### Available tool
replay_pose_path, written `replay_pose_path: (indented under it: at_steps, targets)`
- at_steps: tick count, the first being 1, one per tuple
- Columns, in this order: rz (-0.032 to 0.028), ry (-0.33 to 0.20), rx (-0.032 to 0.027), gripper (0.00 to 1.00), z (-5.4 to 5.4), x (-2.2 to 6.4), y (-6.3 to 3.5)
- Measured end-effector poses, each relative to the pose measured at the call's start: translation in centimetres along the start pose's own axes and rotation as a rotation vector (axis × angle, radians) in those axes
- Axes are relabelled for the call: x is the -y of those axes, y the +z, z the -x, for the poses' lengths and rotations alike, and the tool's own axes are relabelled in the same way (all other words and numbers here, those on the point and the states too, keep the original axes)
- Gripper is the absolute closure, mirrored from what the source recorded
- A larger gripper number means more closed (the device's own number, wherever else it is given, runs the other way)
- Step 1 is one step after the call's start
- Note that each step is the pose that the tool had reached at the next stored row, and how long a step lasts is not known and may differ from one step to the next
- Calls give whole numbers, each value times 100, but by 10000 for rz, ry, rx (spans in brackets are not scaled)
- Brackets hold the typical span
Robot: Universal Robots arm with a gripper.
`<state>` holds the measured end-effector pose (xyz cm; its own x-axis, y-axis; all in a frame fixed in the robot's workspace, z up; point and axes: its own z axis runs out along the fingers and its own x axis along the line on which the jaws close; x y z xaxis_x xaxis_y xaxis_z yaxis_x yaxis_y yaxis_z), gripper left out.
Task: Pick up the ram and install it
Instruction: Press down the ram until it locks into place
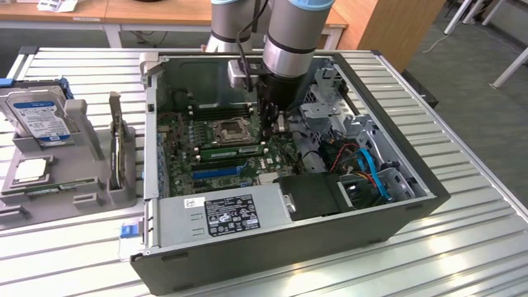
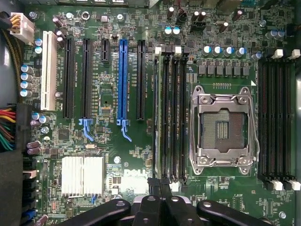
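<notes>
Your pincer (image 2: 160,186) is clamped shut, empty, right over the ram (image 2: 155,117) standing in its slot beside the CPU socket (image 2: 221,127); seating step, press evenly

Robotics lab or workshop bench for computer assembly

An opened desktop computer case (image 1: 289,247) lies on a slatted metal table (image 1: 462,247), with grey fixtures (image 1: 74,185) holding a hard drive (image 1: 39,117) and parts beside it. Wooden desks (image 1: 107,12) and grey carpet (image 1: 478,105) stand behind, as in an office-like lab.
</notes>
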<state>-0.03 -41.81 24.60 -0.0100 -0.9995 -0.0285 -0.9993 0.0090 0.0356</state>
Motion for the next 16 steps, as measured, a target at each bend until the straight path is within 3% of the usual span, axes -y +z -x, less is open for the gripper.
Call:
replay_pose_path:
  at_steps: [16]
  targets:
    - [0, 0, 1, 90, 63, 0, 20]
